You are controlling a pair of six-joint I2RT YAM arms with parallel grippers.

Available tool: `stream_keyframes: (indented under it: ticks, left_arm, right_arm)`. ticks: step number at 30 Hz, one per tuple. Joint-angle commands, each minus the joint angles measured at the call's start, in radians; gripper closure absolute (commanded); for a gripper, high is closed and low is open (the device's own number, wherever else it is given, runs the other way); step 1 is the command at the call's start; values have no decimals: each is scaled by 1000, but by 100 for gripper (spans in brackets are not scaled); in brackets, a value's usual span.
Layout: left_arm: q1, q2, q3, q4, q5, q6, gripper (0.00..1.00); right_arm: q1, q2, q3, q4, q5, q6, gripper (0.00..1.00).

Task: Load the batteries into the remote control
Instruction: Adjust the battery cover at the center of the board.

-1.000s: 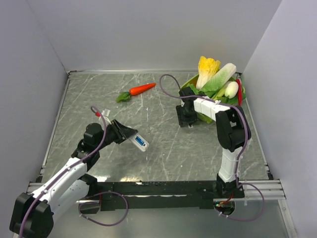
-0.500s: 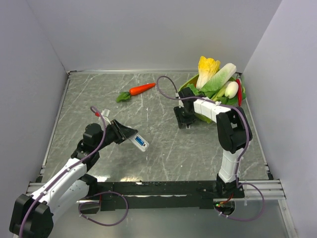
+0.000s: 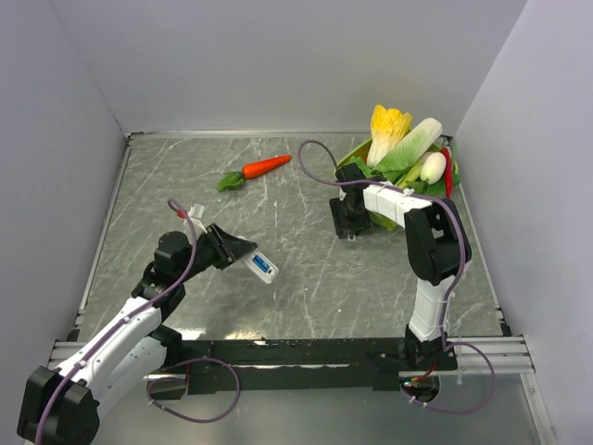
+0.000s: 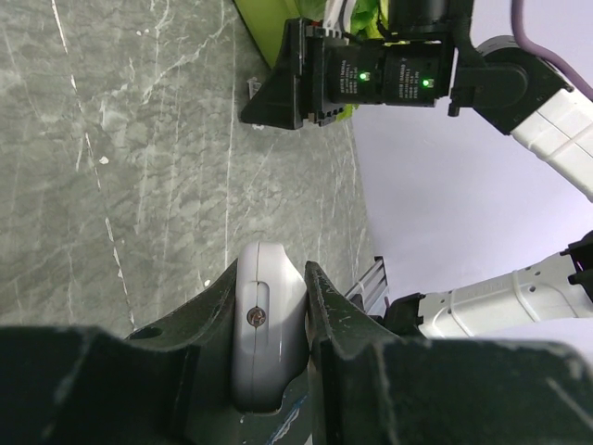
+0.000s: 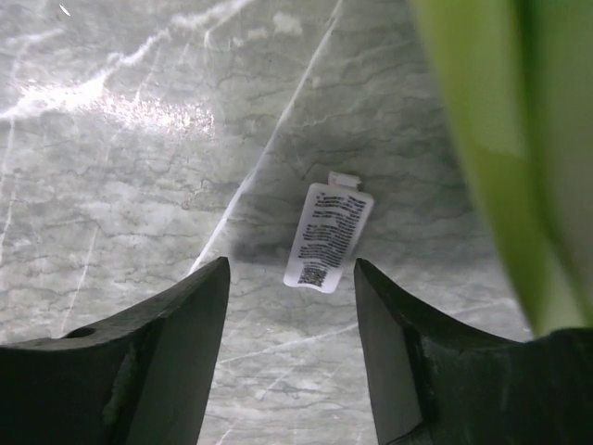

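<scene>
My left gripper (image 3: pixel 245 256) is shut on the remote control (image 3: pixel 264 268), a small white-grey bar held off the table at the left. A blue patch shows on its upper face; I cannot tell whether that is the batteries. In the left wrist view the remote control (image 4: pixel 269 324) stands edge-on between the fingers of the left gripper (image 4: pixel 271 278). My right gripper (image 3: pixel 350 232) hangs open just above the table beside the green bowl. Below the right gripper (image 5: pixel 291 269) lies a small flat white piece with a printed label (image 5: pixel 329 237), untouched.
A green bowl (image 3: pixel 357 153) heaped with vegetables stands at the back right; its rim (image 5: pixel 486 139) is close to my right fingers. An orange carrot (image 3: pixel 265 167) lies at the back middle. Grey walls close in three sides.
The right gripper swayed slightly left and came back, its jaws still apart. The left arm and the remote have not moved.
</scene>
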Motion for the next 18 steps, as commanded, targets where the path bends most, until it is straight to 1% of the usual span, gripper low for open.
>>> stream_keyframes:
  ticks: [1, 4, 5, 7, 9, 11, 16, 18]
  left_arm:
    - [4, -4, 9, 48, 13, 1, 99]
    - [4, -3, 5, 55, 16, -5, 99]
    - [4, -1, 5, 54, 16, -6, 99]
    - [4, -3, 5, 54, 18, -6, 99]
    - [4, -4, 3, 54, 15, -8, 99]
    - [4, 0, 5, 54, 15, -8, 99]
    - [4, 4, 6, 55, 19, -13, 99]
    - [4, -3, 5, 49, 15, -14, 99]
  right_arm:
    - [-5, 39, 35, -30, -60, 37, 39]
    - [-5, 55, 42, -50, -83, 40, 41]
    - [-4, 52, 39, -47, -87, 40, 46]
    - [4, 38, 24, -36, -104, 40, 51]
    - [13, 29, 12, -38, -103, 42, 59]
    - [27, 24, 3, -36, -107, 43, 64]
    - [70, -11, -48, 4, -158, 81, 63]
    - [99, -28, -65, 25, -178, 100, 59]
